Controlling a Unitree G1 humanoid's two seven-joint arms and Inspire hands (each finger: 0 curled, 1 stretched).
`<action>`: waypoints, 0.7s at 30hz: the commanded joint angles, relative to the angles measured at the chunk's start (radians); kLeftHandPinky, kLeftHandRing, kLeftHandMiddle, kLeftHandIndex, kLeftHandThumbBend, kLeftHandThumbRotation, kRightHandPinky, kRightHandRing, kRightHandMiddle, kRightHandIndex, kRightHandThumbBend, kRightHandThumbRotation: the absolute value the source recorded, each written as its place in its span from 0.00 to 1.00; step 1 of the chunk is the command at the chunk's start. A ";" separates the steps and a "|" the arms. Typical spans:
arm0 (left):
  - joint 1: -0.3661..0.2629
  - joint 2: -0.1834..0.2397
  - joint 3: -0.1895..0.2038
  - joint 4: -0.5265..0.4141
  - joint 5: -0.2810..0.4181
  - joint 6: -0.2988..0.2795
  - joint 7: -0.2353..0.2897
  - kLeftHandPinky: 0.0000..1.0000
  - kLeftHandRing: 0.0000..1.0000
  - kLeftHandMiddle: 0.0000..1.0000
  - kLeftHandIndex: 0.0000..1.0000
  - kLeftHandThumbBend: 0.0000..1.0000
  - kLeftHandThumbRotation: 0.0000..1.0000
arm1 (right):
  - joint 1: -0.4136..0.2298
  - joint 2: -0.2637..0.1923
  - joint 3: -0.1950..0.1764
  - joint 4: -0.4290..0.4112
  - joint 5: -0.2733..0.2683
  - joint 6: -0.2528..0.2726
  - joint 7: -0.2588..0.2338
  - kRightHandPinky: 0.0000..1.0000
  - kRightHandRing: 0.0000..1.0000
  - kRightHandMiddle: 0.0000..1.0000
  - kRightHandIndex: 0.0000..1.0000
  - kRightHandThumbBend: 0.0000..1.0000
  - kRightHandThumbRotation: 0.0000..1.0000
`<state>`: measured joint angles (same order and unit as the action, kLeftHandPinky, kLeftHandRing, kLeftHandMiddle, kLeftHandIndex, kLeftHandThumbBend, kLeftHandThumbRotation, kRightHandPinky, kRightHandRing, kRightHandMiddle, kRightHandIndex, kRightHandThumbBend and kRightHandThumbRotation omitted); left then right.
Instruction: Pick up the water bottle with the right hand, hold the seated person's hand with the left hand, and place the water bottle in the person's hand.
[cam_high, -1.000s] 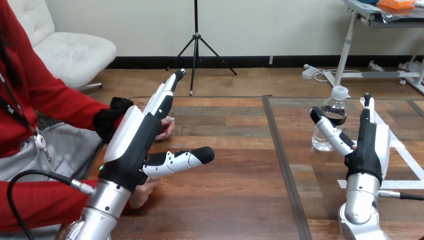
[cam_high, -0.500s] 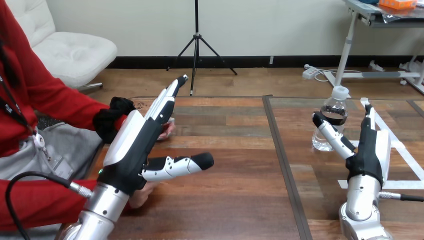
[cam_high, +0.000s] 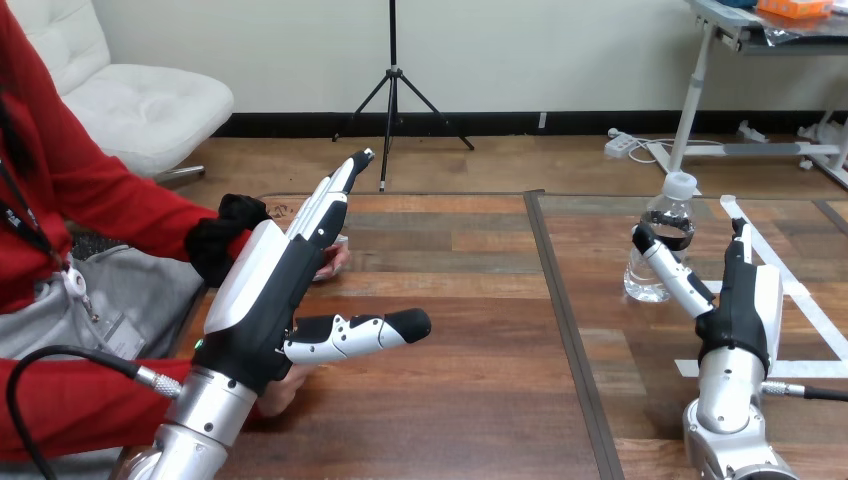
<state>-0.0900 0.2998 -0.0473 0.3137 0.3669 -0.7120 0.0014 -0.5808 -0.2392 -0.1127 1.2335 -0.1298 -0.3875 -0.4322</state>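
A clear water bottle (cam_high: 662, 245) with a white cap and dark label stands upright on the table's right half. My right hand (cam_high: 738, 300) is open just to its right, thumb reaching toward the bottle's side, fingers straight and pointing away from me. My left hand (cam_high: 272, 290) is raised and open at the left, fingers straight and thumb stuck out to the right. The person's hand (cam_high: 333, 257) lies on the table behind my left hand, mostly hidden by it. Another hand of the person (cam_high: 285, 385) rests on the table below my left palm.
A dark seam (cam_high: 560, 300) divides the wooden table into left and right parts. White tape lines (cam_high: 800, 295) mark the table surface at the far right, around my right hand.
My right hand has shifted slightly rightward and lower, its thumb still beside the bottle. My left hand has barely moved. The bottle has stayed put.
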 joint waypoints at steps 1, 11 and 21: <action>-0.010 0.003 -0.002 -0.051 0.007 0.006 0.016 1.00 1.00 1.00 1.00 1.00 0.74 | -0.102 -0.023 -0.010 0.006 0.009 0.006 0.013 1.00 1.00 1.00 1.00 1.00 0.65; 0.003 -0.001 -0.005 -0.050 0.006 -0.003 0.024 1.00 1.00 1.00 1.00 1.00 0.73 | -0.114 -0.030 -0.003 0.019 0.001 0.029 0.013 1.00 1.00 1.00 1.00 1.00 0.66; 0.019 -0.002 -0.011 -0.067 0.013 0.006 0.031 1.00 1.00 1.00 1.00 1.00 0.75 | -0.126 -0.037 -0.020 0.031 0.021 0.039 0.049 1.00 1.00 1.00 1.00 1.00 0.65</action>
<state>-0.0524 0.2994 -0.0567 0.2996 0.3705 -0.7050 0.0133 -0.6139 -0.2448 -0.1240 1.2619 -0.1151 -0.3479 -0.3975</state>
